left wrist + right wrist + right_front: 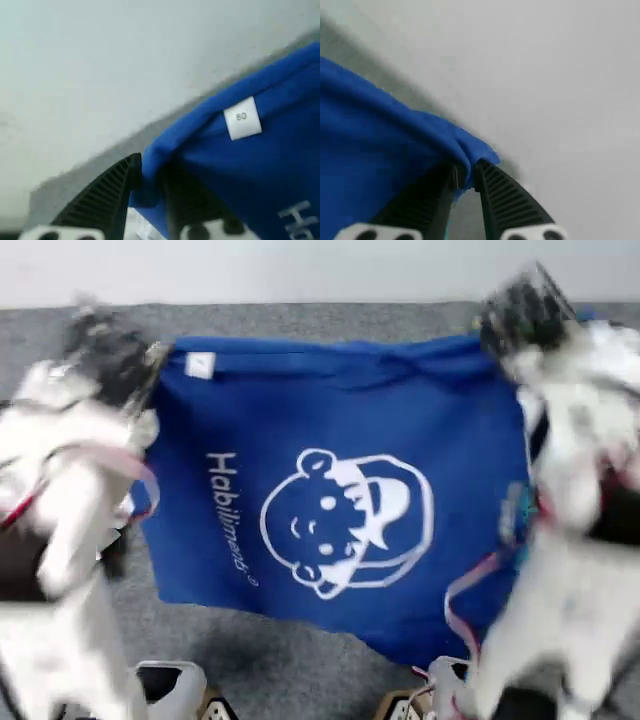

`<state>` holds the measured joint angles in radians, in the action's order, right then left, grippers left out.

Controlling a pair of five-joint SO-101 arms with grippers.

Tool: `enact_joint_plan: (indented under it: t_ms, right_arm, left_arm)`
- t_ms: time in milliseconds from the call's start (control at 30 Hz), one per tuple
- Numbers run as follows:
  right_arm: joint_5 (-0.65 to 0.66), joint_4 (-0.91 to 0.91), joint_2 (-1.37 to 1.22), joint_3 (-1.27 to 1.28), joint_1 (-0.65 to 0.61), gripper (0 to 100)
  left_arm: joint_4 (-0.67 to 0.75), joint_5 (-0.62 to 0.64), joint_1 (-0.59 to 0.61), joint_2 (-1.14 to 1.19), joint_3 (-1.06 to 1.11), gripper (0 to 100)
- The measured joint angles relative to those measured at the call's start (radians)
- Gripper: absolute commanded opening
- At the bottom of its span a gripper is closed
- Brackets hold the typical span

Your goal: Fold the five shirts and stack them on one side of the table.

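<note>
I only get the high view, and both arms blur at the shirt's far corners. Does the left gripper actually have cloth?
Observer: Yes. In the left wrist view the left gripper is shut on a bunched fold of the blue shirt at its edge.
Operator: And the right one?
Observer: The right gripper is shut on the shirt's other far corner, and a small tip of cloth pokes out past its fingers.
Operator: How deep are the grips?
Observer: On the left, cloth runs well down between the fingers. On the right it is caught only near the fingertips, so that hold looks the shallower of the two.
</note>
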<state>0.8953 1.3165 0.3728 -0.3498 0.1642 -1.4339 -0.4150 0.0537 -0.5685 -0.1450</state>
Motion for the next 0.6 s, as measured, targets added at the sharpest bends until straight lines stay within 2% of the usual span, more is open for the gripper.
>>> enact_joint_plan:
  t_ms: [133,233,400,600]
  right_arm:
    - [-0.006,-0.074,-0.235,0.051,-0.029,1.1]
    - [-0.038,-0.187,-0.384,0.052,-0.031,1.1]
    - [-0.051,-0.362,-0.551,0.052,-0.048,1.1]
    - [-0.054,-0.58,-0.647,0.052,-0.084,1.1]
  left_arm:
    - [0.279,-0.077,0.0,0.021,0.374,0]
    - [0.463,-0.097,0.014,0.103,0.546,0]
    - [0.646,-0.098,0.04,0.296,0.542,0]
    - [0.695,-0.098,0.051,0.594,0.353,0]
